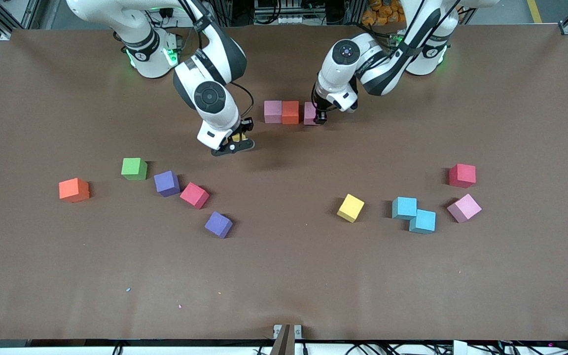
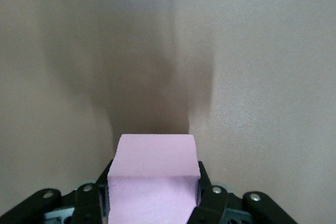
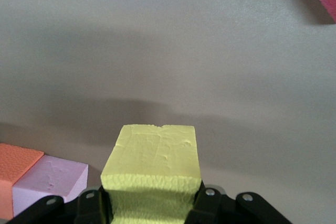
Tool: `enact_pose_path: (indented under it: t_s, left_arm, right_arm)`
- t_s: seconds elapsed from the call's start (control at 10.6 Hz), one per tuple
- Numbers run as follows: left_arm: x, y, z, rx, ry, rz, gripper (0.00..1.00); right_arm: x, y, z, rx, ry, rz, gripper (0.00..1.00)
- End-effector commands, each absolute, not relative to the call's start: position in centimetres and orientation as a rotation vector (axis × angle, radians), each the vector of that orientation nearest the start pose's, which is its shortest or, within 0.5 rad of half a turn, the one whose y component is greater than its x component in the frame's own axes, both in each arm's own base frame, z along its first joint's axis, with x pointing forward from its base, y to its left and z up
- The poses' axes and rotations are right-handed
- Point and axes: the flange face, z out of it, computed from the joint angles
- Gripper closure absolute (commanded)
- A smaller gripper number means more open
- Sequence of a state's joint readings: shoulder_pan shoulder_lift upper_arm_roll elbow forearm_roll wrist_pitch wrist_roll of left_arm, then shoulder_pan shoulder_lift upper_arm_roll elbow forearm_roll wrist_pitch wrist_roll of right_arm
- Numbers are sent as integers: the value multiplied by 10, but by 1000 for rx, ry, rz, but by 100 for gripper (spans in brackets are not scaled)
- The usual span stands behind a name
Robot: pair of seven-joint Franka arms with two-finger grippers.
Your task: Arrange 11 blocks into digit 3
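Purple block (image 1: 218, 224) and nine others at six o'clock lie unplaced; two row blocks (image 1: 281, 112) set; left gripper (image 1: 319, 118) clamps pink block (image 1: 309, 113), right gripper (image 1: 235, 143) carries yellow block (image 3: 153, 174).

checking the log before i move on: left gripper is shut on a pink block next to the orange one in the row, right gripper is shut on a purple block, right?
Not quite. The right gripper is shut on a yellow block, not a purple one, as the right wrist view shows. The rest holds: the left gripper is shut on a pink block beside the orange block in the row.
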State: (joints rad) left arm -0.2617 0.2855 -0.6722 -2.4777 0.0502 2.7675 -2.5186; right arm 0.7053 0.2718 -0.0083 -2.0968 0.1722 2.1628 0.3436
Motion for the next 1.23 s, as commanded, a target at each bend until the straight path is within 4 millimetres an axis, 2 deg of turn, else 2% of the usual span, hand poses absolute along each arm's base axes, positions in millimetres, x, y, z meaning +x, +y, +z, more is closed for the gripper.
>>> enact_pose_path:
  t_s: [0.0, 0.09, 0.28, 1.14]
  left_arm:
    - [286, -404, 213, -2249, -2262, 254, 100]
    - [287, -406, 212, -2248, -2261, 263, 100]
    - [273, -417, 209, -2271, -2224, 272, 100]
    - [272, -418, 202, -2259, -2215, 287, 100]
  right_arm:
    - [424, 368, 275, -3078, -349, 382, 82]
    - [424, 368, 275, -3078, -349, 382, 82]
    - [425, 369, 276, -3077, -350, 378, 82]
    - [433, 368, 281, -3073, -340, 358, 82]
